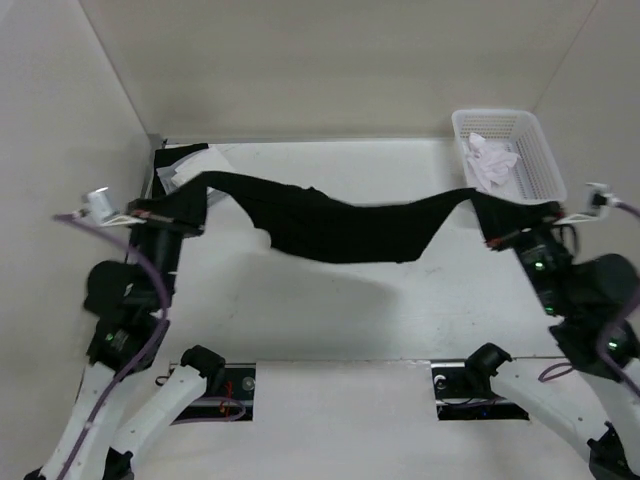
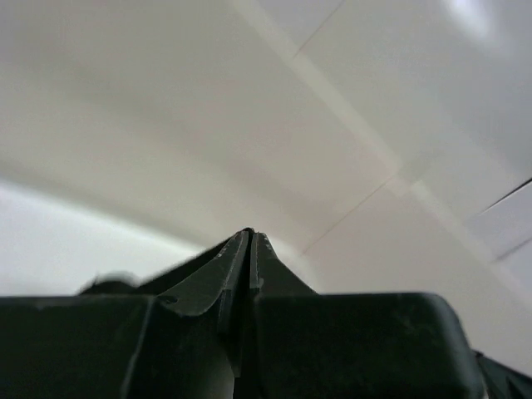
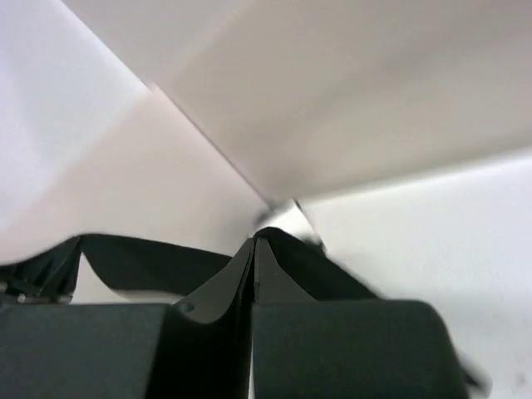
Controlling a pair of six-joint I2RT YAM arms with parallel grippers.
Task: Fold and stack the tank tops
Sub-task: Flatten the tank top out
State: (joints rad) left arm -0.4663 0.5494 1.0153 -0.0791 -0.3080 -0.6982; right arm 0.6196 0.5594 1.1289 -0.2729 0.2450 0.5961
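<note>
Aloft, black tank top, ends pinched tight in left fingers, right fingers, grips obscured overhead

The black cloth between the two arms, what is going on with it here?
The two arms hold the black tank top spread between them, above the table. The left tool is shut on its left end and the right tool on its right end, and it sags in the middle. It is not yet folded. Some white cloth lies in the basket at the far right.
</note>
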